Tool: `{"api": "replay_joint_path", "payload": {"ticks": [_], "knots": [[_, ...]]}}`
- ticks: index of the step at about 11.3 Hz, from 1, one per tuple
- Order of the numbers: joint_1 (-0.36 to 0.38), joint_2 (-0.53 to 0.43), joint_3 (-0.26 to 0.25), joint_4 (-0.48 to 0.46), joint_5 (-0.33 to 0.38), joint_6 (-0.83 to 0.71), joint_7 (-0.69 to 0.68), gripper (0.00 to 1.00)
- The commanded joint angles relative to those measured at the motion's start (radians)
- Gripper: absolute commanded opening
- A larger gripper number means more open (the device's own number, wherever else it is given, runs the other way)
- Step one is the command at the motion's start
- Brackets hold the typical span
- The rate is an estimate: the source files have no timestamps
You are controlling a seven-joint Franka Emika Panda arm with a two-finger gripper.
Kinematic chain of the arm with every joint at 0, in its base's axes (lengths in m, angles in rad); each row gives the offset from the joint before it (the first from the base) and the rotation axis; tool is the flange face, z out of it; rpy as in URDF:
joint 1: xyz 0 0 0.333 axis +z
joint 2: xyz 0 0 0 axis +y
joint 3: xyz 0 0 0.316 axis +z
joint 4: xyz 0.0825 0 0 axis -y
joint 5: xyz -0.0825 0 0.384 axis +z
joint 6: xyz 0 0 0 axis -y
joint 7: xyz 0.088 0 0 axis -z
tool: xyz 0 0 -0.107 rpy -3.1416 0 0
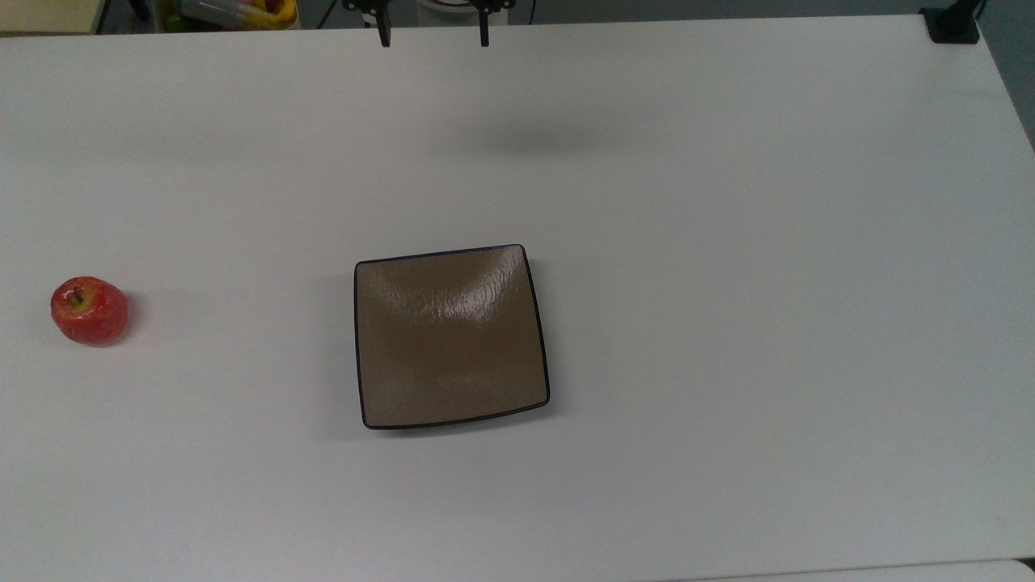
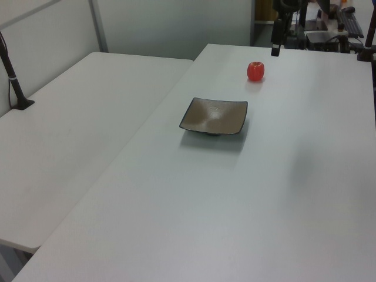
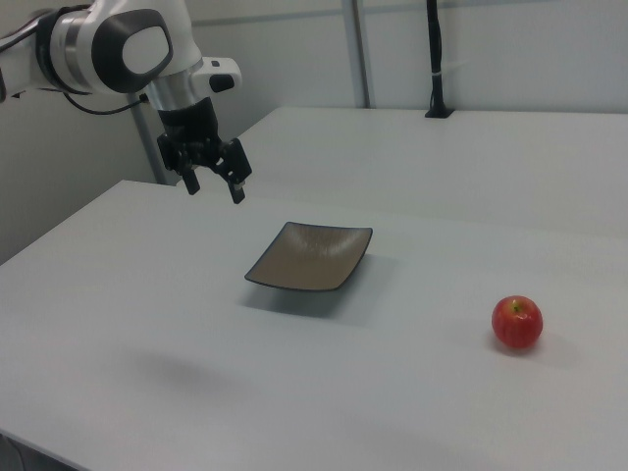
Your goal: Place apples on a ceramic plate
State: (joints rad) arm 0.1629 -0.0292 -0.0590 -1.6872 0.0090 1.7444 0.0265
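One small, shiny red apple (image 1: 89,310) with a yellow-green patch round its stem sat on the plain white tabletop (image 1: 728,283), near the top view's left edge and well apart from the square, glossy brown-taupe ceramic plate (image 1: 451,335) with a thin dark rim. The plate lay flat near the middle of the tabletop, with nothing on it. In the right view the apple (image 3: 516,322) stood to the plate's (image 3: 310,256) right, closer to the camera. The black two-finger pincer (image 3: 213,184) of the white robot arm (image 3: 118,49) hung above the tabletop beyond the plate's far-left corner in the right view, its fingers spread apart and holding nothing. In the top view the two fingertips (image 1: 384,36) showed at the upper edge.
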Motion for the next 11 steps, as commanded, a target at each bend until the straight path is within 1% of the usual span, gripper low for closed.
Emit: {"api": "replay_joint_path", "payload": {"ticks": [1,2,4,5,6,7,8,9,10,11], "knots": [[-0.017,-0.012,-0.010,-0.011,0.026,-0.069,-0.100,1.00],[-0.037,-0.012,-0.010,-0.008,0.026,-0.083,-0.178,1.00],[-0.060,-0.003,-0.010,0.013,0.013,-0.085,-0.252,1.00],[-0.084,0.020,-0.010,0.059,0.014,-0.092,-0.272,1.00],[-0.100,0.067,-0.012,0.146,0.011,-0.145,-0.273,1.00],[-0.115,0.136,-0.018,0.256,0.009,-0.188,-0.281,1.00],[-0.144,0.197,-0.028,0.338,0.011,-0.193,-0.301,1.00],[-0.160,0.246,-0.047,0.383,0.008,-0.180,-0.338,1.00],[-0.172,0.303,-0.088,0.432,0.009,-0.168,-0.406,1.00],[-0.212,0.345,-0.105,0.454,0.011,-0.136,-0.498,1.00]]}}
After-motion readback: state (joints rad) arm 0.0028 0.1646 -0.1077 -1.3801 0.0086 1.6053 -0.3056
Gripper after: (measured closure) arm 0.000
